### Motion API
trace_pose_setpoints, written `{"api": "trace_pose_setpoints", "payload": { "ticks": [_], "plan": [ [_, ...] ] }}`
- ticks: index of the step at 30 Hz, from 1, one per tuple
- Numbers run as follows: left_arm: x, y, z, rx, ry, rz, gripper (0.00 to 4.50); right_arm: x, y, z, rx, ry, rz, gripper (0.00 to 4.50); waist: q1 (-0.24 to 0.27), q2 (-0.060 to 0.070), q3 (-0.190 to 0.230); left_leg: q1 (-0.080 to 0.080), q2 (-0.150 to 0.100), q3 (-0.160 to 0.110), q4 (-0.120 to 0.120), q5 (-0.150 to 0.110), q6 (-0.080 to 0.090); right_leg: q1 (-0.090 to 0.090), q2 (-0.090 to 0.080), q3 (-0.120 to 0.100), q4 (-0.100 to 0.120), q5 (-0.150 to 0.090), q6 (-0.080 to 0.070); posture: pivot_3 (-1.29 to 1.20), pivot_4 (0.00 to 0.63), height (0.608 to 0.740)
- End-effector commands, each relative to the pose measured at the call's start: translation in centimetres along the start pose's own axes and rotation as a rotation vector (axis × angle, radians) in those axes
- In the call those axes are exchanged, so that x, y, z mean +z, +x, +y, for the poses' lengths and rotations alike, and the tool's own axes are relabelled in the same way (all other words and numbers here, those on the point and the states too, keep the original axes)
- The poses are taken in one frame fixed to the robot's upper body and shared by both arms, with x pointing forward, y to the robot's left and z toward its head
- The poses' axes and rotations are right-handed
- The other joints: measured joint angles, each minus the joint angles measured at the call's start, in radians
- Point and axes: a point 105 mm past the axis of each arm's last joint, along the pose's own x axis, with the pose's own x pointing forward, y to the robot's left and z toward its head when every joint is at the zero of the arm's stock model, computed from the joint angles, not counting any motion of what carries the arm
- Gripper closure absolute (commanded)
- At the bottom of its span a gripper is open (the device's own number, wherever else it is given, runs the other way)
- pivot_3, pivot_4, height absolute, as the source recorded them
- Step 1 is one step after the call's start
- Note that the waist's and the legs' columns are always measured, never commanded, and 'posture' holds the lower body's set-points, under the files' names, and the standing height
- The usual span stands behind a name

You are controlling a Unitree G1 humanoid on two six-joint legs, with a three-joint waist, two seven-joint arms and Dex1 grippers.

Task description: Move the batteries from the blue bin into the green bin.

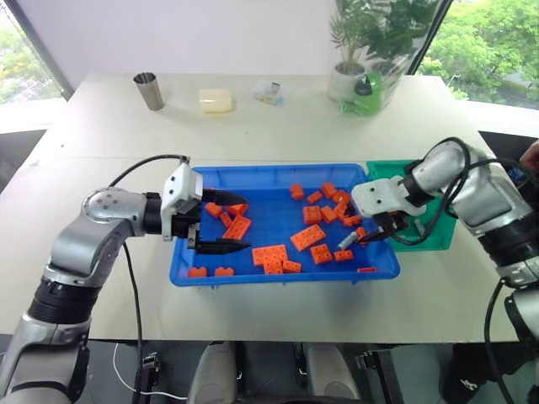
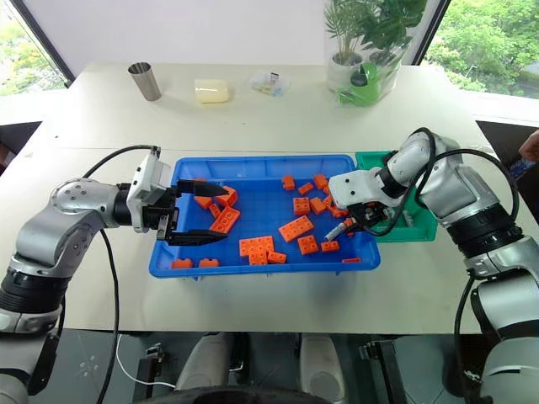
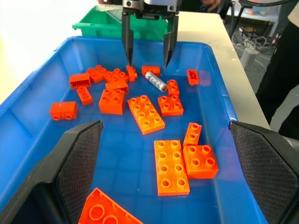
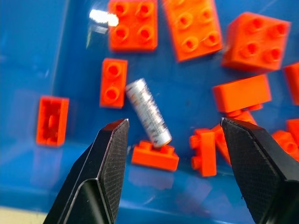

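Hovering partly open, right gripper [image 4: 170, 140] points down over silver-grey cylindrical battery [image 4: 148, 112] at four o'clock in bright-blue plastic bin [image 1: 253, 276]; left gripper [image 1: 226, 223] wide open, empty

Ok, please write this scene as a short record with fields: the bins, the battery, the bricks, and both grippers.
blue bin: large shallow bright-blue plastic tray on the table
green bin: small deep green plastic bin, at the tray's right end
battery: one silver-grey cylinder lying in the tray among bricks
bricks: orange studded toy bricks, scattered in the tray
right gripper: open, above the battery, jaws either side
left gripper: open, empty, over the tray's left end
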Motion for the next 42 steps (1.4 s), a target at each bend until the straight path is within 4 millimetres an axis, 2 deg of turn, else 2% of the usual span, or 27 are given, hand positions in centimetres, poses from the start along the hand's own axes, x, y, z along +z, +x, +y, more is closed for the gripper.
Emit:
{"api": "trace_pose_setpoints", "payload": {
  "ticks": [1,7,12,13,14,19,22,24,26,29,31,34,37,40,42],
  "plan": [
    [1.0,-0.5,-0.2,0.019,0.037,-0.015,0.0,0.5,0.0,-0.6,0.019,-0.055,0.017,1.29,-0.001,0.0,0.0,0.001,0.0,0.0,0.0,0.0,0.0,0.0,0.0,0.0,0.001,0.0,0.0,0.0,0.15,0.736],
    [1.1,-0.6,-0.2,0.033,0.036,-0.014,0.0,0.9,1.9,0.2,0.08,-0.08,0.002,1.29,0.002,0.0,0.0,0.002,0.0,0.0,0.0,0.0,0.0,0.0,0.0,0.0,0.004,0.0,0.0,0.0,0.15,0.736],
    [1.4,-0.8,0.0,0.04,0.036,-0.015,0.0,0.4,3.1,1.7,0.125,-0.106,0.002,1.29,0.002,0.0,0.0,0.002,0.0,0.0,0.0,0.0,0.0,0.0,0.0,0.0,0.004,0.0,0.0,0.0,0.15,0.736],
    [1.4,-0.8,0.0,0.041,0.036,-0.016,0.0,0.4,3.3,1.9,0.127,-0.107,0.0,1.79,0.002,0.0,0.0,0.002,0.0,0.0,0.0,0.0,0.0,0.001,0.0,0.0,0.004,0.0,0.0,0.0,0.15,0.736],
    [1.4,-0.8,0.0,0.042,0.035,-0.017,0.0,0.3,3.4,2.1,0.127,-0.109,-0.001,2.06,0.002,0.0,0.0,0.003,0.0,0.0,0.0,0.0,0.0,0.002,0.0,0.0,0.004,0.0,0.0,0.0,0.15,0.736],
    [1.5,-0.6,0.1,0.037,0.036,-0.023,0.0,0.7,3.7,1.8,0.09,-0.101,-0.027,4.46,0.001,-0.001,-0.001,0.006,0.0,0.0,0.0,0.0,-0.001,0.005,0.0,0.0,0.004,-0.001,-0.002,0.0,0.15,0.736],
    [1.5,-0.6,0.1,0.031,0.035,-0.025,0.0,1.5,3.0,1.2,0.051,-0.081,-0.068,4.48,0.001,-0.001,-0.001,0.006,0.0,0.0,0.0,0.0,-0.001,0.005,0.0,0.0,0.004,-0.001,-0.002,0.0,0.15,0.736],
    [1.4,-0.5,0.1,0.025,0.035,-0.023,0.0,3.2,1.6,-0.2,-0.019,-0.016,-0.159,4.48,-0.002,-0.001,0.0,0.006,0.0,0.0,0.0,0.001,-0.001,0.004,0.0,0.0,0.004,-0.001,-0.002,0.0,0.15,0.736],
    [1.4,-0.5,0.1,0.023,0.036,-0.023,0.0,4.6,-0.9,-2.5,-0.148,0.07,-0.242,4.48,-0.003,0.0,0.0,0.006,0.0,-0.002,0.0,0.001,-0.001,0.003,0.0,0.0,0.005,0.0,-0.001,0.0,0.15,0.736],
    [1.3,-0.5,0.1,0.023,0.037,-0.021,0.0,4.5,-5.1,-4.7,-0.343,0.219,-0.318,4.48,0.001,0.002,0.001,0.004,0.0,-0.002,0.0,0.001,-0.002,0.001,-0.001,0.0,0.006,0.0,0.0,0.0,0.15,0.736],
    [1.2,-0.6,0.1,0.026,0.036,-0.02,0.0,2.8,-7.8,-4.6,-0.434,0.329,-0.328,4.48,0.012,0.001,0.001,0.004,0.0,-0.002,0.0,0.001,-0.002,0.002,-0.001,-0.001,0.006,0.0,0.0,0.0,0.15,0.736],
    [1.0,-0.7,0.1,0.027,0.033,-0.02,0.0,-0.8,-10.6,-3.3,-0.548,0.485,-0.292,4.48,0.029,0.001,0.0,0.004,0.0,-0.001,0.0,0.0,-0.001,0.003,-0.002,-0.002,0.004,-0.001,-0.003,0.0,0.15,0.736],
    [0.9,-0.8,0.3,0.03,0.03,-0.02,0.0,-4.0,-11.5,-1.2,-0.631,0.612,-0.224,4.48,0.027,0.0,0.0,0.002,-0.001,-0.001,0.0,0.0,-0.001,0.004,-0.003,-0.002,0.001,-0.001,-0.003,0.0,0.15,0.736],
    [0.7,-0.9,0.5,0.034,0.028,-0.018,0.0,-6.1,-11.0,0.4,-0.672,0.693,-0.177,4.48,0.019,0.001,0.0,0.003,-0.001,0.0,0.0,0.0,-0.001,0.004,-0.003,-0.001,-0.001,-0.001,-0.003,0.0,0.15,0.736],
    [0.6,-1.0,0.7,0.036,0.026,-0.015,0.0,-6.9,-10.6,0.8,-0.711,0.731,-0.16,3.42,0.006,0.001,0.0,0.004,0.0,0.0,0.0,0.0,-0.001,0.003,-0.002,0.0,0.0,-0.001,-0.002,0.0,0.15,0.736]
  ]
}}
